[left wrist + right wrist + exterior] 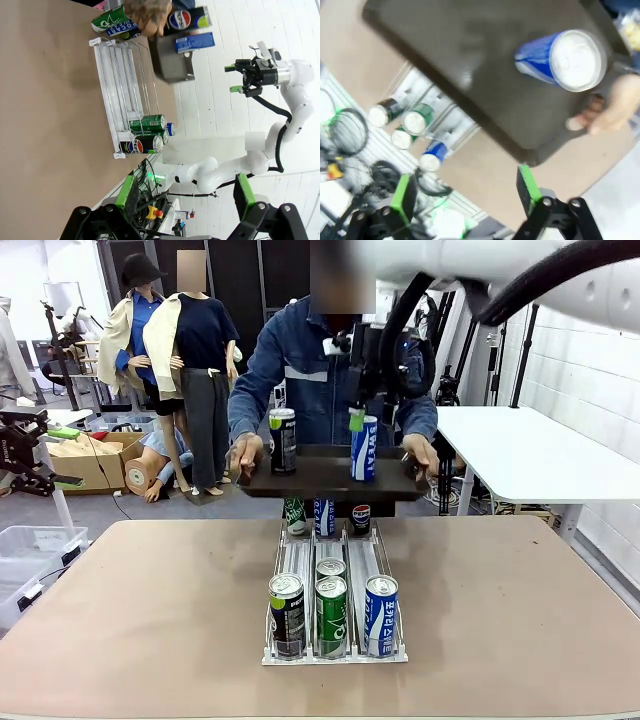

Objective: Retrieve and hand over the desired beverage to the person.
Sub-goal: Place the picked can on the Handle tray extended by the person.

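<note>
Landmark: clear can rack (335, 640) standing mid-worktop (140, 620), lanes running away from the robot

Nearest end of rack: three upright cans side by side against the front lip — black can (287, 615) in the left lane, green can (331, 616) in the middle, blue can (381, 615) in the right. A fourth can (330, 569) stands just behind the green one. Far end of rack: three more cans (325, 516), partly hidden under the tray

Above and beyond the rack's far end: dark tray (320, 480) held level, clear of the worktop, by the person (300, 370) in blue denim at the far side. Person's hand (245, 452) grips the tray's left edge, other hand (420, 450) the right edge. On the tray: a dark can (283, 441) toward its left, a blue-and-white can (364, 448) toward its right, both upright, well apart

Right gripper (368, 418) hangs over the tray, just above the blue-and-white can; fingers spread apart, nothing between them; whether a pad touches the can top cannot be told. Right wrist view looks down on that can's silver lid and the tray, rack below, image blurred

Left gripper (180, 197) is up high, far off to the left of the rack; green pads wide apart, empty
</note>
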Available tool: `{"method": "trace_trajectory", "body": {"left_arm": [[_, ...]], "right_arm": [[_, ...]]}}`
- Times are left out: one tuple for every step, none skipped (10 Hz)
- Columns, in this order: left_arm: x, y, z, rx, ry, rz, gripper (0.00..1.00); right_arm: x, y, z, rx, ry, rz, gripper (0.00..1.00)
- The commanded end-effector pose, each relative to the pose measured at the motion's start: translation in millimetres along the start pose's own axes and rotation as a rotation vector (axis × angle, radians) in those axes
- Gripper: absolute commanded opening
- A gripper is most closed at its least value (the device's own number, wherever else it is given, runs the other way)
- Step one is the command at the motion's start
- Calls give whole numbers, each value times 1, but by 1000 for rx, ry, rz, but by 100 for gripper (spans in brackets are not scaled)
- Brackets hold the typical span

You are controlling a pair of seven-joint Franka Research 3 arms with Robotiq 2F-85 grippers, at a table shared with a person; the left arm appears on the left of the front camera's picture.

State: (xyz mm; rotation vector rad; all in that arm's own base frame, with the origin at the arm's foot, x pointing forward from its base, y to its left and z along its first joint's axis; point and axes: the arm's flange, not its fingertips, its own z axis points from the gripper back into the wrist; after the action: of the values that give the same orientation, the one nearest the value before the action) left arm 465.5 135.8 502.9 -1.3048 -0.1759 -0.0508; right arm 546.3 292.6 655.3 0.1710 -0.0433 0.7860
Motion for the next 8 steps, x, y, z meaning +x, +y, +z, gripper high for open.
{"method": "trace_trajectory", "body": {"left_arm": [[-1, -1, 0, 5, -10, -3, 100], [-1, -1, 0, 5, -10, -3, 100], [-1, -1, 0, 5, -10, -3, 100], [-1, -1, 0, 5, -10, -3, 100], [-1, -1, 0, 5, -10, -3, 100], [-1, -1, 0, 5, -10, -3, 100], [-1, -1, 0, 5, -10, -3, 100], [-1, -1, 0, 5, -10, -3, 100]], "right_arm": [[-39, 1, 8, 70, -111, 1, 100], [-55, 1, 17, 75, -154, -2, 100], [-71, -7, 23, 100, -180, -14, 100], [-90, -18, 28, 129, -214, -43, 100], [-110, -30, 31, 165, -249, -69, 100], [-130, -39, 32, 186, -287, -101, 100], [-155, -50, 33, 206, -329, -140, 100], [-178, -60, 32, 227, -371, -181, 100]]}}
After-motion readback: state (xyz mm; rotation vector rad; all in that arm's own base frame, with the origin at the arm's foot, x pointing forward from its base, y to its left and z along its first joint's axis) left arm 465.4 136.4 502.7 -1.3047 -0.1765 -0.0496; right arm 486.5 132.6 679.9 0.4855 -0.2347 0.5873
